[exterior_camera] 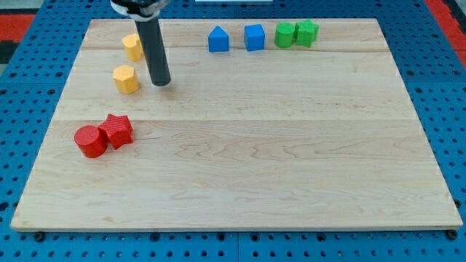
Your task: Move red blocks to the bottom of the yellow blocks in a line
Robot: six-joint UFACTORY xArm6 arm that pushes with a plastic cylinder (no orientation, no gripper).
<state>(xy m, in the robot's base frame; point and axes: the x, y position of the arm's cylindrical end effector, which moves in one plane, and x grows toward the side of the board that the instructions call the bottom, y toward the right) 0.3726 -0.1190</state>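
A red cylinder block [90, 141] and a red star-shaped block [116, 131] sit touching near the board's left edge. Above them are two yellow blocks: a yellow hexagon block [126, 79] and another yellow block [132, 47] near the view's top, partly beside the rod. My tip [161, 82] rests on the board just right of the lower yellow hexagon block, apart from it, and well above and right of the red blocks.
Along the view's top edge stand a blue house-shaped block [218, 39], a blue cube [254, 37], a green block [285, 34] and a green star-shaped block [307, 33]. The wooden board [255, 167] lies on a blue pegboard surface.
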